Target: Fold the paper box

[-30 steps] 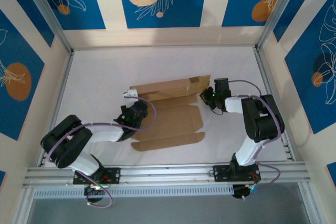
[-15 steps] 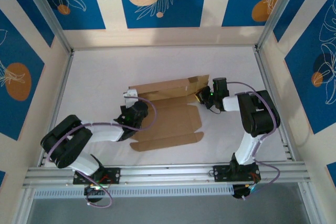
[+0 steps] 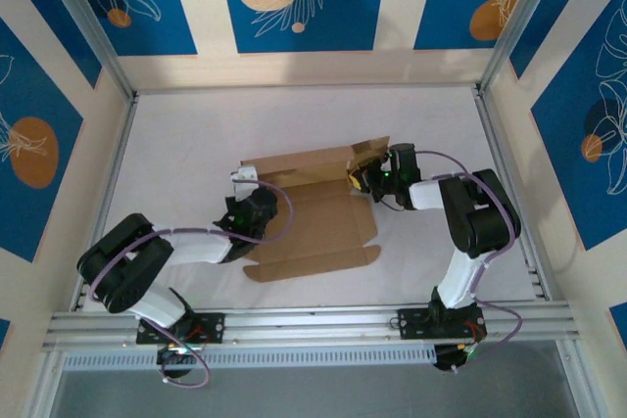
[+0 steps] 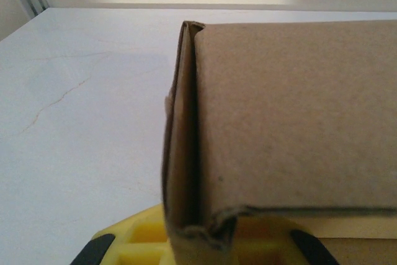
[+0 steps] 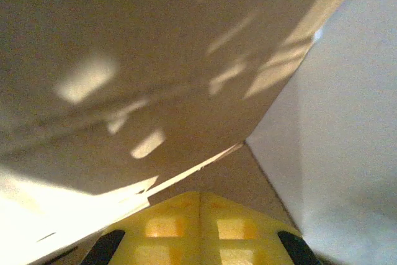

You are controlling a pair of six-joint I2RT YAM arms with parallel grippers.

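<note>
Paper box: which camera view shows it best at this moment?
Top external. It takes in the whole paper box: flat base, near flaps, far panel raised. The left wrist view gives a close-up of one folded-over edge; the right wrist view gives a blurred cardboard surface close overhead.

The box [image 3: 315,214] lies in the middle of the surface [image 3: 196,124], its rear wall standing along the far side. At the box's left rear corner are the left fingers [image 4: 141,241] (the wall's end sits between them). The right fingers [image 5: 170,226] are at its right rear corner, beneath the leaning end flap.
</note>
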